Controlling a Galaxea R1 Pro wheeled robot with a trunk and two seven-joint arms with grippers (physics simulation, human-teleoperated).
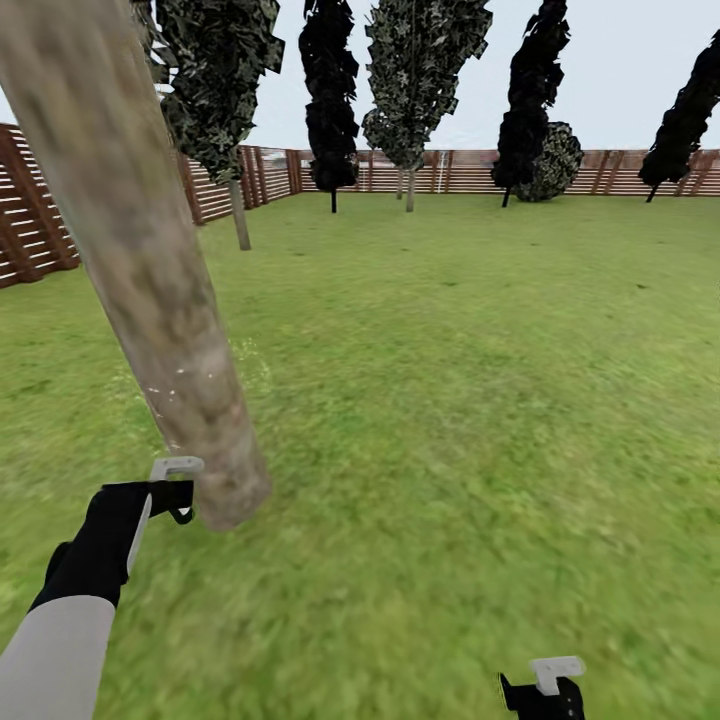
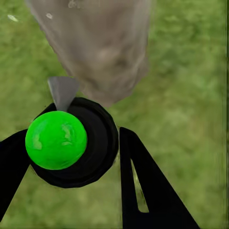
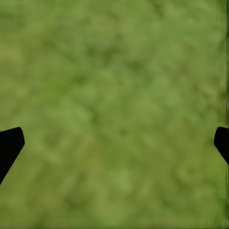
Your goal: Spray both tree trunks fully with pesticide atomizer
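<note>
Atomizer [image 2: 71, 143] clamped in left pincer [image 2: 67, 157], nozzle just beside trunk [image 1: 150, 300]. Right pincer [image 3: 114, 138] wide, idle over grass [image 1: 480, 400]. Risk: bumping bark, uneven coverage from spraying too near.

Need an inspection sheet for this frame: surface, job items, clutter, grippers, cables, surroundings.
Surface: green grass.
Job items: atomizer in left gripper, nozzle toward trunk base; white specks on bark. Another pale-trunked tree farther off.
Clutter: nothing seen.
Grippers: left gripper shut on atomizer beside trunk; right gripper open over grass, empty.
Cables: nothing seen.
Surroundings: slat fence, dark-leaved trees along it.
</note>
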